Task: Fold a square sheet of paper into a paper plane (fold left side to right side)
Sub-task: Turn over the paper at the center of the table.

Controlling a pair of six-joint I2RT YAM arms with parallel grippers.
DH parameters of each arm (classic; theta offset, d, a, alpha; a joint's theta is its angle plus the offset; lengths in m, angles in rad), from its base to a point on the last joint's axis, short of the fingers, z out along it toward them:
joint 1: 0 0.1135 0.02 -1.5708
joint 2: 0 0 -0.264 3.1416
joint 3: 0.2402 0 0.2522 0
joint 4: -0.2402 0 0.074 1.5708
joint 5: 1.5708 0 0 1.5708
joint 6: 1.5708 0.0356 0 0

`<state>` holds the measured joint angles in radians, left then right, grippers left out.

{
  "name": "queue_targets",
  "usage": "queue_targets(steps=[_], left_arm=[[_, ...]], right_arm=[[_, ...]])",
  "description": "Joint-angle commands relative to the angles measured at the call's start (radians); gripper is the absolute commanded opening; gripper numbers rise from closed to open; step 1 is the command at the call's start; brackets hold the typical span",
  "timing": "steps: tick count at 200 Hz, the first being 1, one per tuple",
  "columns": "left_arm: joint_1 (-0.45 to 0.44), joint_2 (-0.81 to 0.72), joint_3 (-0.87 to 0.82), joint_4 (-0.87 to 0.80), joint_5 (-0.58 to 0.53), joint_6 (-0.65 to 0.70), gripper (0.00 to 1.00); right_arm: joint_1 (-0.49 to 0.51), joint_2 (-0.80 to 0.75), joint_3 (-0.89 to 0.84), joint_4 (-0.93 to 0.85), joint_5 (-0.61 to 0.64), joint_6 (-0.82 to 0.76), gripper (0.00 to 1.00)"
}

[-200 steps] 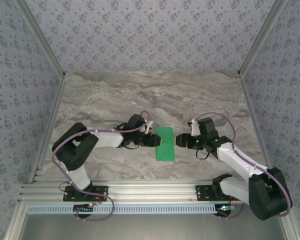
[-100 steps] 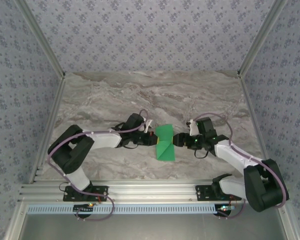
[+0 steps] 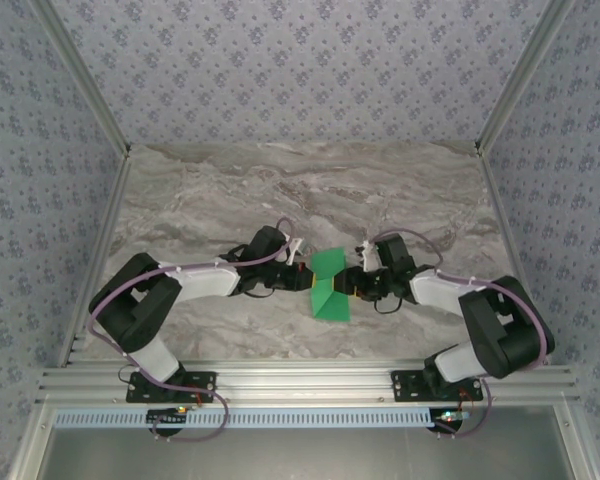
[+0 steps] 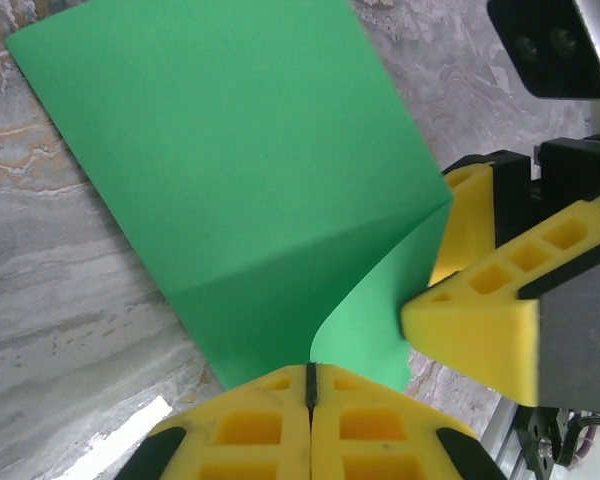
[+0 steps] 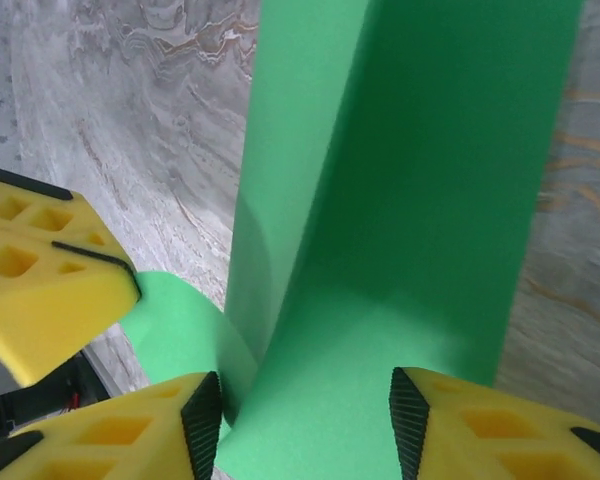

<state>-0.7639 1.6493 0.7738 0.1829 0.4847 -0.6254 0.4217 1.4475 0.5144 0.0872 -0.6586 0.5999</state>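
The square sheet of paper (image 3: 330,287) is bright green and lies mid-table, with its left part lifted and curling over toward the right. My left gripper (image 3: 306,280) is shut on the sheet's left edge; in the left wrist view the paper (image 4: 250,170) comes out from between the closed yellow fingertips of that gripper (image 4: 310,372). My right gripper (image 3: 352,284) faces it from the right, open. In the right wrist view this gripper (image 5: 305,412) has its jaws well apart on either side of the sheet (image 5: 420,200), neither pad pressing on it.
Both grippers meet nose to nose over the paper; the right gripper's yellow fingers (image 4: 480,320) fill the right of the left wrist view. Grey marble table (image 3: 310,190), metal frame rails at the sides, patterned walls behind.
The left gripper has closed on the paper's left edge and raised it, so the flat sheet now stands up in a curl. The right arm has slid left up to the paper.
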Motion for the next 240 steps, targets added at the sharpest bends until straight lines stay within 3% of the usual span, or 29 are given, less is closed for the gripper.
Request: queue_targets(steps=[1, 18, 33, 60, 95, 118, 141, 199, 240], left_arm=[[0.007, -0.038, -0.022, -0.011, -0.016, 0.018, 0.08], [0.022, -0.069, -0.039, -0.017, -0.03, 0.015, 0.15], [0.045, -0.123, -0.068, -0.028, -0.047, 0.01, 0.31], [0.097, -0.279, -0.146, -0.032, -0.075, -0.032, 0.59], [0.183, -0.588, -0.249, -0.056, -0.126, -0.22, 0.98], [0.219, -0.767, -0.27, -0.04, -0.092, -0.31, 0.98], [0.22, -0.839, -0.257, 0.025, -0.026, -0.379, 0.98], [0.197, -0.826, -0.217, 0.209, 0.069, -0.461, 0.98], [0.111, -0.795, -0.191, 0.339, 0.086, -0.455, 0.96]], right_arm=[[0.02, 0.035, 0.041, 0.105, -0.047, 0.054, 0.34], [0.02, 0.051, 0.049, 0.126, -0.064, 0.061, 0.15], [0.011, 0.045, 0.061, 0.103, -0.061, 0.043, 0.04], [-0.03, 0.0, 0.074, 0.082, -0.09, 0.038, 0.02], [-0.116, -0.118, 0.076, 0.175, -0.214, 0.075, 0.01], [-0.13, -0.19, 0.118, 0.197, -0.276, 0.11, 0.01], [-0.11, -0.241, 0.17, 0.243, -0.298, 0.172, 0.02], [0.058, -0.315, 0.32, 0.241, -0.259, 0.227, 0.03], [0.138, -0.309, 0.379, 0.253, -0.237, 0.274, 0.03]])
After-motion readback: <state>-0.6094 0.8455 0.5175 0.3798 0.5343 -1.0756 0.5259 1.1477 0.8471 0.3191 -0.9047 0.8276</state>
